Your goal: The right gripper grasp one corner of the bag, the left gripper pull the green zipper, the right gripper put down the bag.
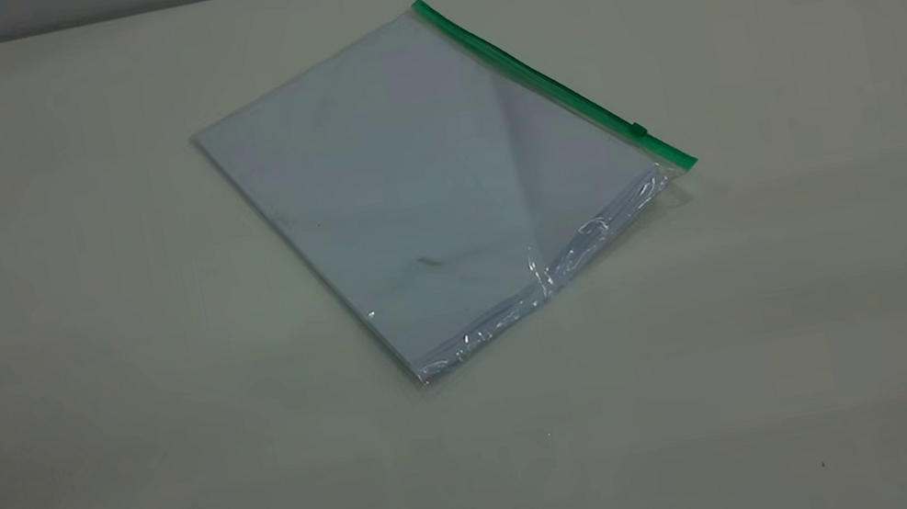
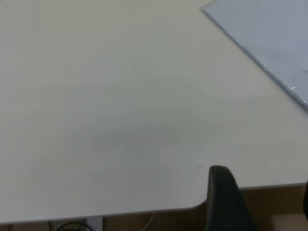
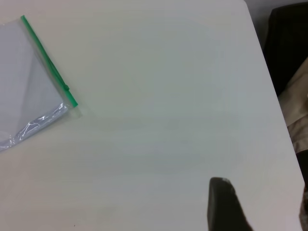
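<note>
The bag, a clear pouch with white sheets inside, lies flat on the table. The green zipper runs along its far right edge, with the slider tab near the near end. The corner where the strip meets the crinkly edge rests on the table. Neither arm shows in the exterior view. My left gripper is open and empty over the table's edge, far from the bag. My right gripper is open and empty, well away from the bag, zipper and corner.
The pale table has a rounded edge close to the left gripper. In the right wrist view the table's edge runs past dark and tan things beyond it.
</note>
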You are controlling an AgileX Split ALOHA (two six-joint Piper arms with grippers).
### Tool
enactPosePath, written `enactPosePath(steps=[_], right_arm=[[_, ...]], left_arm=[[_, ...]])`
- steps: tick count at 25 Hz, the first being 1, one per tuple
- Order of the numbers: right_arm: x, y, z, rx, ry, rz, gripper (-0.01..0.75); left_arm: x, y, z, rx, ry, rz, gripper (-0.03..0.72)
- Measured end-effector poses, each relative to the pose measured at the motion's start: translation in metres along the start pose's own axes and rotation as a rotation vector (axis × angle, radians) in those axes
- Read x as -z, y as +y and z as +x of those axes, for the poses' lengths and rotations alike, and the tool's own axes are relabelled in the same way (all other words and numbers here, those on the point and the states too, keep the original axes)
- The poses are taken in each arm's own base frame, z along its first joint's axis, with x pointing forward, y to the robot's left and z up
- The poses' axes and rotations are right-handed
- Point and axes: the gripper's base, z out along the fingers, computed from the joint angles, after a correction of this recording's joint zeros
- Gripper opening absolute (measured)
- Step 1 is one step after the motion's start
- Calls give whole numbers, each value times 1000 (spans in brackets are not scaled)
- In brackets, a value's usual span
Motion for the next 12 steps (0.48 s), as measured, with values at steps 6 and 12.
enactPosePath(steps=[6,12], right_arm=[[0,1,0,-6,0,-13,413],[-8,15,-8,-14,54,-161,413]], left_arm=[[0,0,0,1,0,0,452],[-3,0,-23,76,52,10,438]])
